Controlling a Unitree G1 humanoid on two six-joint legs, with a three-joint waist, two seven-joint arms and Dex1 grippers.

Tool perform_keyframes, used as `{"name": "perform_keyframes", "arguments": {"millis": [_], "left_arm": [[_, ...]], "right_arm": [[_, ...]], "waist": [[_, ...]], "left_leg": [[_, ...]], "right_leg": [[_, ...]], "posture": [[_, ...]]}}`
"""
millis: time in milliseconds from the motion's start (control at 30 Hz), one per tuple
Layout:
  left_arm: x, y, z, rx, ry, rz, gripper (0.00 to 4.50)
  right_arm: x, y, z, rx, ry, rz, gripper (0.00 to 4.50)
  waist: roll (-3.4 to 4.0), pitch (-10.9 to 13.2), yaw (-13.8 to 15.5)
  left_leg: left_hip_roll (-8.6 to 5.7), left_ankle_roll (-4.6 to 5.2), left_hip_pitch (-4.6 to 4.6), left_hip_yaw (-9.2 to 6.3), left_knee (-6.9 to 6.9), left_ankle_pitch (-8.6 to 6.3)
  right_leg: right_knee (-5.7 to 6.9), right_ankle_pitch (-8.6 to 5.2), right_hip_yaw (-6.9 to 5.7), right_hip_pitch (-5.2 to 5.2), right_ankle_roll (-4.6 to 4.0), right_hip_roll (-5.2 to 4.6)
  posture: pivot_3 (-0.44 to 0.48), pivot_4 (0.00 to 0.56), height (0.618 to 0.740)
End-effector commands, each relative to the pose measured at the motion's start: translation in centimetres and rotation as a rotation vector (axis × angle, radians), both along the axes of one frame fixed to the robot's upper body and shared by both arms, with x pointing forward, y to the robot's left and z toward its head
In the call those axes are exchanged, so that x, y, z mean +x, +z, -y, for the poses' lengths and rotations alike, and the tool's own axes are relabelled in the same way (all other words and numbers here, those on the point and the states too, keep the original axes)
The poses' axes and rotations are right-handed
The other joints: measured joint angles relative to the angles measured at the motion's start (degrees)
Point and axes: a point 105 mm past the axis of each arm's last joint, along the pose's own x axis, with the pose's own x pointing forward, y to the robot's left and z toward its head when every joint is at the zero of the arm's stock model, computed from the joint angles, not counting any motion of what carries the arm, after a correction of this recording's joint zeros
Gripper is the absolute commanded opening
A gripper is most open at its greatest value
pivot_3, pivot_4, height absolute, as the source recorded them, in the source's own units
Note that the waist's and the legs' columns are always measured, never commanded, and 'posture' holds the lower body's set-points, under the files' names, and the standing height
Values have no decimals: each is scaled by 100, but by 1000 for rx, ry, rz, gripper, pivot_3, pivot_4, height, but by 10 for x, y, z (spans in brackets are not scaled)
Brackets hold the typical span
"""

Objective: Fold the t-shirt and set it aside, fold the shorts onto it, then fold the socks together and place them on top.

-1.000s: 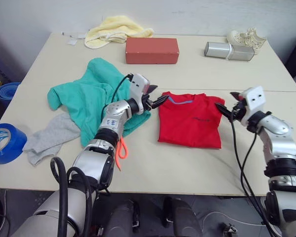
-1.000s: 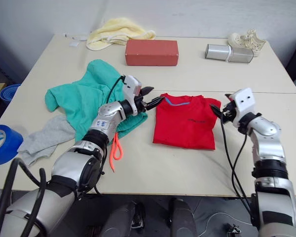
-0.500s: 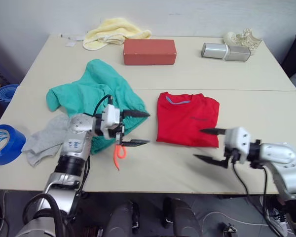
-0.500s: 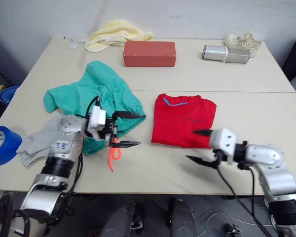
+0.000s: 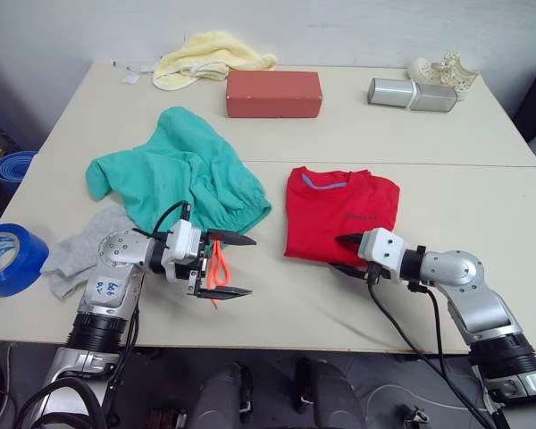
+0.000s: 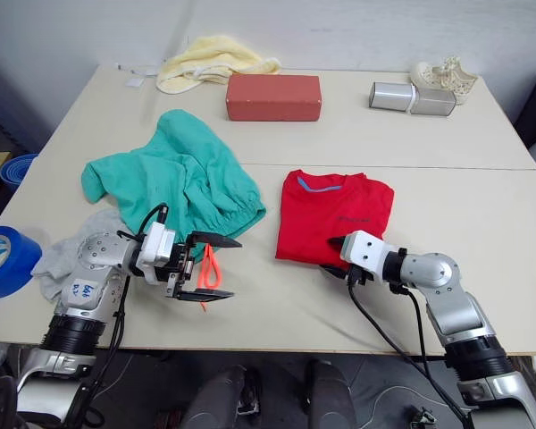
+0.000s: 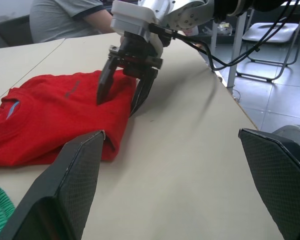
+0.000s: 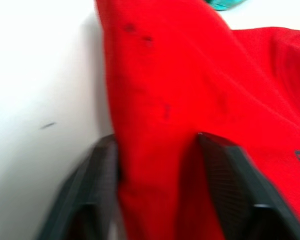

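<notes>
A pale beige table (image 5: 357, 134) stands against a plain whitish wall (image 5: 339, 22), with a seam running across its top. Beyond the table's end the floor (image 7: 275, 100) is grey tile, and a metal-legged chair (image 7: 270, 32) stands there, near a seated person (image 7: 65, 20).

No legible text; t-shirt (image 5: 341, 216) chest print too small to read.

t-shirt (image 5: 341, 214): red, folded flat | shorts (image 5: 180, 177): teal, crumpled | socks (image 5: 82, 252): grey, seemingly bunched
</notes>
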Motion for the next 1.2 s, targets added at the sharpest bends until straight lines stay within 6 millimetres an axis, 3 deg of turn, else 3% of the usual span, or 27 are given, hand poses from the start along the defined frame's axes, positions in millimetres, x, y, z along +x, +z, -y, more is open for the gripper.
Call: {"name": "perform_keyframes", "arguments": {"millis": [33, 133, 167, 333, 467, 533, 667, 833, 933, 1067, 1133, 1200], "left_arm": [[-3, 9, -5, -6, 12, 29, 4500], [-8, 10, -8, -1, -2, -4, 4500], [-9, 11, -8, 1, -6, -11, 4500], [-17, 10, -12, 26, -3, -6, 4500], [-36, 15, -20, 40, -4, -55, 4500], [-40, 12, -22, 49, 4, -72, 4500], [-42, 10, -19, 51, 4, -77, 4500], [-40, 13, -9, 48, -22, -71, 4500], [-32, 19, 2, 17, -17, -83, 4500], [-24, 23, 23, -10, -50, -110, 4500], [-18, 21, 36, -4, -49, -109, 4500], [-7, 18, 48, 13, -24, -59, 4094]], "right_arm": [[-2, -2, 3, -17, 2, -1, 1165], [-16, 1, -2, 2, 53, -34, 111], [-23, 2, -5, 10, 81, -43, 23], [-60, 5, -15, 19, 180, -112, 23], [-101, 1, -17, 9, 206, -209, 23], [-110, -2, -19, 12, 195, -224, 23], [-111, -2, -26, 113, 130, -230, 23], [-121, 8, -23, 190, 197, -262, 1414], [-130, 22, -8, 238, 238, -367, 2439], [-116, 48, -3, 430, 191, -427, 2439], [-107, 50, -4, 454, 173, -410, 1997], [-96, 44, -5, 446, 147, -376, 1421]], "waist": [[0, 0, -6], [0, 0, 3], [0, 0, 15], [0, 0, 17], [2, 1, 21], [2, 1, 25], [0, 0, 26], [0, 0, 63], [-1, 1, 109], [-3, 1, 152], [-3, 1, 164], [-3, 0, 170]], "left_leg": [[0, 0, 0, 0, 0, 0], [1, 0, 0, -1, -1, 0], [1, 0, 0, -1, -3, 0], [2, 1, -2, -4, -9, -1], [5, -25, 1, -4, -13, -19], [9, -25, 2, -7, -16, -19], [9, -28, 14, -6, -13, -19], [8, -31, 13, -6, -19, -23], [7, -27, 9, -4, -16, -25], [8, -19, 16, -4, -11, -25], [8, -20, 18, -5, -11, -25], [8, -20, 18, -4, -11, -24]], "right_leg": [[1, 0, 0, 0, 0, 0], [0, 0, 0, -1, 0, 0], [-1, 0, 0, -1, 0, 0], [-9, -1, -1, 0, -1, 0], [-9, -4, 1, -2, -7, 1], [-10, -7, -2, -1, -11, 3], [-6, -7, 1, 9, -11, 2], [-13, -8, 4, 4, -14, 1], [-16, -7, 3, 5, -12, 2], [-15, -5, 3, 14, -9, 3], [-12, -6, 5, 14, -10, 2], [-12, -6, 5, 12, -10, 2]], "posture": [[0, 150, 740], [0, 150, 740], [0, 150, 740], [0, 150, 740], [0, 150, 740], [0, 150, 740], [0, 150, 740], [0, 150, 740], [0, 150, 740], [0, 150, 740], [0, 150, 740], [0, 150, 740]]}}
